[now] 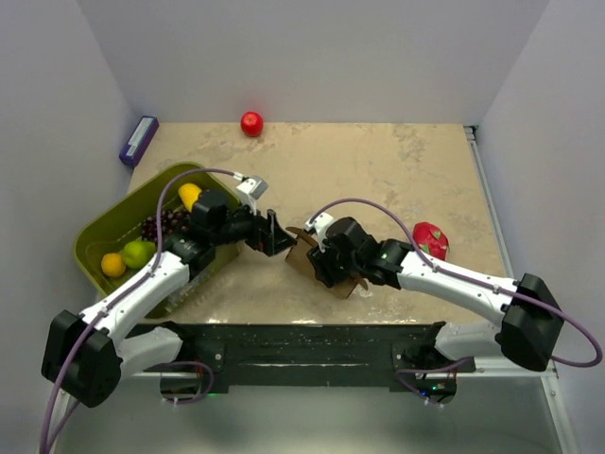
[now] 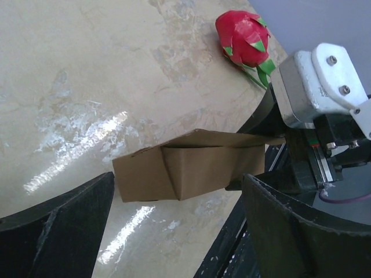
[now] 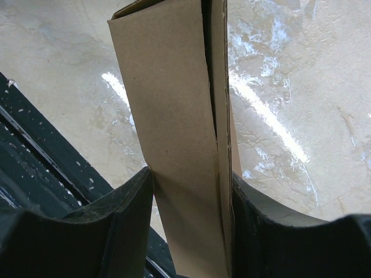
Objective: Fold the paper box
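Note:
The paper box (image 1: 304, 255) is a plain brown cardboard piece, partly folded, held above the table near its front middle. My right gripper (image 1: 326, 267) is shut on it. In the right wrist view the box (image 3: 179, 133) stands clamped between both black fingers (image 3: 110, 226). My left gripper (image 1: 277, 235) is open, just left of the box and apart from it. In the left wrist view the box (image 2: 185, 168) hangs ahead between the spread fingers (image 2: 64, 226), with an end flap pointing toward me. My right gripper (image 2: 264, 174) holds its far end there.
An olive-green fruit basket (image 1: 104, 227) with grapes, a lime, an orange and a yellow fruit sits at the left under my left arm. A red dragon fruit (image 1: 431, 238) lies behind my right arm and shows in the left wrist view (image 2: 243, 39). A red apple (image 1: 251, 123) and a purple box (image 1: 138, 140) lie at the back.

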{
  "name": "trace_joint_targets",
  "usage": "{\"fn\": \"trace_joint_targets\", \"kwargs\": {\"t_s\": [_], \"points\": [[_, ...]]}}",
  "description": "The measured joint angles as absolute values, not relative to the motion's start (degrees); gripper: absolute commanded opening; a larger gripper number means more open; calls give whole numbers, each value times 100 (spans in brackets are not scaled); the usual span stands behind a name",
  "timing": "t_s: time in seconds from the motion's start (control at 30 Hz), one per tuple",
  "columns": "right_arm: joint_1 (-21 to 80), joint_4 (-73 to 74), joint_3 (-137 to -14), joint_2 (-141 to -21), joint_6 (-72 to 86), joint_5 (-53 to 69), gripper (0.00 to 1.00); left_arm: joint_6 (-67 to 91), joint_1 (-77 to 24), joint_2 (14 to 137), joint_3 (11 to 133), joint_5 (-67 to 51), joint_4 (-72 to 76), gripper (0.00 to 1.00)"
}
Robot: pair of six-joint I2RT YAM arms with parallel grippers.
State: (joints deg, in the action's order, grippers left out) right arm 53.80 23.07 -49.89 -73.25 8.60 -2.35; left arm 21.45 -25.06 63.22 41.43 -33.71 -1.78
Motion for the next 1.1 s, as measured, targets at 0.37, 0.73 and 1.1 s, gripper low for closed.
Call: {"fn": "trace_joint_targets", "kwargs": {"t_s": [0.37, 0.73, 1.1], "points": [[5059, 2178, -5146, -7697, 696, 172, 40, 2630, -3218, 6794, 3564, -1896, 237, 86], [4941, 1896, -5148, -7959, 639, 405, 40, 3079, -3242, 7214, 3197, -1614, 1564, 78], [4847, 1831, -5151, -8014, 646, 436, 42, 3116, -3253, 7898, 3214, -1564, 2156, 53]]}}
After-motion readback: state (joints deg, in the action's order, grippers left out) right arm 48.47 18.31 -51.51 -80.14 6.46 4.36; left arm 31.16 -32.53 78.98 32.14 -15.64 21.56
